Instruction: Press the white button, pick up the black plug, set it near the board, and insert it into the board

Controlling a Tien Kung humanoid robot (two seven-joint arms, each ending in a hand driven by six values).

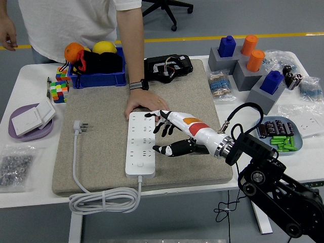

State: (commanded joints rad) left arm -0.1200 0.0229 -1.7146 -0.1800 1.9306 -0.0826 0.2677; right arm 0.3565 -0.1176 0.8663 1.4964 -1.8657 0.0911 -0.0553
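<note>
The white power strip (140, 147) lies on the beige mat (96, 152), its white button (140, 164) at the near end. My right hand (158, 132) hovers over the strip's right edge near its far half. It is open, fingers spread and pointing left, holding nothing. The black plug is hidden under my forearm; my own black cable (242, 112) loops up beside my wrist. A person's hand (147, 104) presses flat on the strip's far end. My left arm is out of view.
The strip's white cord (104, 199) coils at the mat's near edge, its plug (81, 126) at left. A blue bin (97, 68), black device (168, 67), grey blocks (243, 66), battery plate (278, 135) and purple plate (30, 121) ring the mat.
</note>
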